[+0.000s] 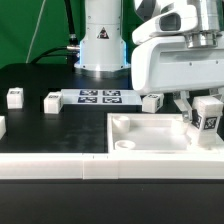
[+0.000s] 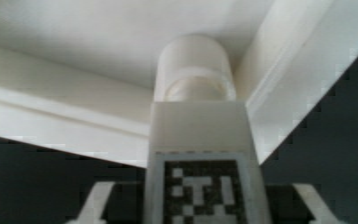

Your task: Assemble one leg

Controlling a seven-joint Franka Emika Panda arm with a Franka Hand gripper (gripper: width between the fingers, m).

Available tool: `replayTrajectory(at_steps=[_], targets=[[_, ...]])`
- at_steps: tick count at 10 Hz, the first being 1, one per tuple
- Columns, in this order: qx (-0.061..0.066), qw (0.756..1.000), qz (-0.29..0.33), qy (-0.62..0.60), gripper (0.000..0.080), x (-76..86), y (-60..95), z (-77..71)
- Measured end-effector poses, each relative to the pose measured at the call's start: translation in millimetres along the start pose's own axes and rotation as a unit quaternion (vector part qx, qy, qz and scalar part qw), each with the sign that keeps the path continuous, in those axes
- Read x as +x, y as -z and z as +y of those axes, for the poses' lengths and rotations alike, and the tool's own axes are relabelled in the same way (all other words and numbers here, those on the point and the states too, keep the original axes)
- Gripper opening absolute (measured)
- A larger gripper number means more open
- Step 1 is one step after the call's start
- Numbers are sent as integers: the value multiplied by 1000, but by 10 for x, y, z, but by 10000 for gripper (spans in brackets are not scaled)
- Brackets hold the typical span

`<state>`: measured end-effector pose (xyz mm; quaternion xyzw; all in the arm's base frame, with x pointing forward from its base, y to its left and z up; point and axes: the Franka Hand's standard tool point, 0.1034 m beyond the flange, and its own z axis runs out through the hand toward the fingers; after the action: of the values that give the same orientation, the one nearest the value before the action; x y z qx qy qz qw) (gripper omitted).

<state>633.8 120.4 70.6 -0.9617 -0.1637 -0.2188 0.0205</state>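
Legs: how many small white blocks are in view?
5. The first leg and second leg lie at the exterior view's left; the third leg sits beside the marker board; the fourth leg sits right of the marker board; the fifth leg is in the gripper at the panel. More may be hidden.

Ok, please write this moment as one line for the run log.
hand: shut on leg | leg: upright, near panel corner | other legs: loose on table

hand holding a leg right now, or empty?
Holding: the hand is shut on the leg, over the white panel; the wrist view shows the tagged leg centred in its grip.
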Motion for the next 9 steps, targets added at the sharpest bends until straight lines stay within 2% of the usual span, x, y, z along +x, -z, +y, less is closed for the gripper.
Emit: replayTrajectory(at_steps=[3, 4, 5, 6, 7, 9], targets=[[-2, 1000, 8, 0, 291, -9, 5, 9], [-2, 1000, 8, 0, 389, -9, 5, 9], [-2, 1000, 8, 0, 566, -9, 5, 9], [-2, 1000, 8, 0, 566, -9, 5, 9], [-2, 1000, 8, 0, 632, -9, 5, 9], [-2, 1000, 8, 0, 644, -9, 5, 9]])
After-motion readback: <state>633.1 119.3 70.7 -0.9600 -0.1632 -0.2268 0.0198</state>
